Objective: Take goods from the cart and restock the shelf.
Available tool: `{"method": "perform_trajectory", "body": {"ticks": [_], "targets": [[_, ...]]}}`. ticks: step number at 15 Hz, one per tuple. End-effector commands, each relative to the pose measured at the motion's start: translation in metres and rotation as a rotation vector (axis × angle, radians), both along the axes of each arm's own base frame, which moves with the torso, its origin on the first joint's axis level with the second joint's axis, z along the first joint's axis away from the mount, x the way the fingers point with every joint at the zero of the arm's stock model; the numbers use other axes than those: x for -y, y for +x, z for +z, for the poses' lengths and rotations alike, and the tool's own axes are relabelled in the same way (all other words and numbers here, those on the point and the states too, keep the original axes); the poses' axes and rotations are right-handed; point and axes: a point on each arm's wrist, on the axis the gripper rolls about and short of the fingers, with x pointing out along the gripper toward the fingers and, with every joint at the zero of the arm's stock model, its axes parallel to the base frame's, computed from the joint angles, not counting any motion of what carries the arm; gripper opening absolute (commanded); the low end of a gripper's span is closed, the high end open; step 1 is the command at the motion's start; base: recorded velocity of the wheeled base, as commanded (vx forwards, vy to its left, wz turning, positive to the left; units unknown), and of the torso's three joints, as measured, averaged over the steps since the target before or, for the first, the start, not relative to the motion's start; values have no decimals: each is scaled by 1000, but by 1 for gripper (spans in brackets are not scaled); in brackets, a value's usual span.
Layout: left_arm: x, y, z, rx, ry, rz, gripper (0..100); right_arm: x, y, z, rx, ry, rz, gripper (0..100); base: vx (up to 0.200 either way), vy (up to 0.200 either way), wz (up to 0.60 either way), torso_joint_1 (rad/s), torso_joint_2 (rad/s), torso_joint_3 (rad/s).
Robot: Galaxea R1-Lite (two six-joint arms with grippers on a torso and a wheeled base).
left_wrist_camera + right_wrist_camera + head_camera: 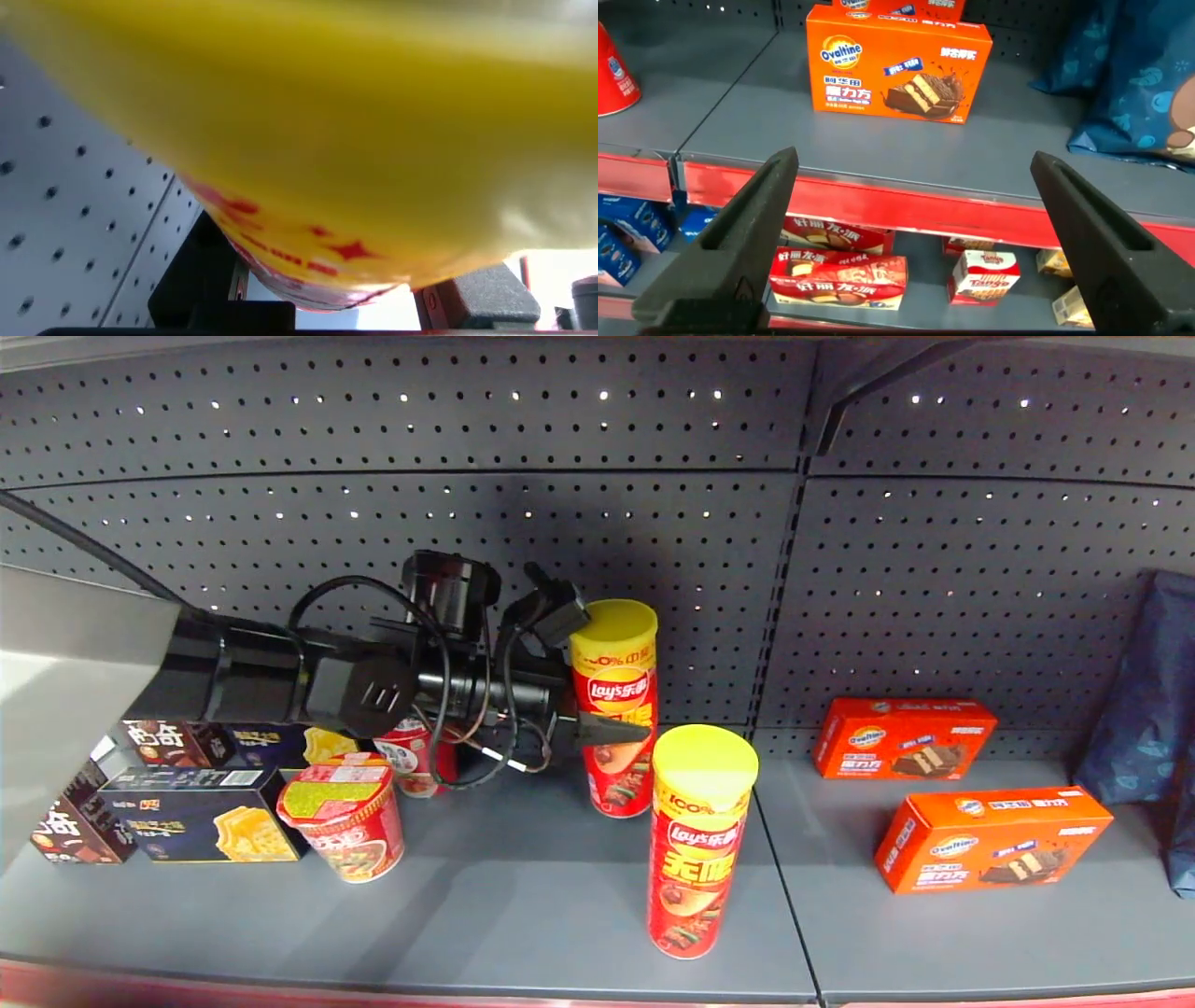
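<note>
Shelf (523, 905) w/ chip cans (702, 840), boxes (994, 838), noodle cup (345, 826)

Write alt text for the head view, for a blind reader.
The left gripper is clamped around a red chip can with a yellow lid, standing upright at the back of a grey shelf. A second can stands nearer the front edge; two orange boxes lie to the robot's right, a noodle cup and dark boxes to its left.

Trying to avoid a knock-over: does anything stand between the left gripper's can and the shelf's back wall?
Nothing visible does. The can in the left gripper is near the back wall; the second can stands in front of it, toward the shelf edge.
</note>
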Motion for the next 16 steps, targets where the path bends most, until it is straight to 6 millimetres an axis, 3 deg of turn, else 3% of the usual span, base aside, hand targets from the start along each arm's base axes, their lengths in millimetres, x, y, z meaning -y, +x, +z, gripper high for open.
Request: {"method": "perform_trajectory", "body": {"ticks": [1,10,16], "targets": [[9,8,-15,-20,11,-14,0,0,1,0,-6,-3,1,100,0,0,0,0,0,0],[33,29,-32,-11,9,-44,0,0,1,2,11,-6,1,100,0,0,0,0,0,0],[37,36,-42,-19,13,-45,0,0,1,1,8,-6,1,100,0,0,0,0,0,0]]}}
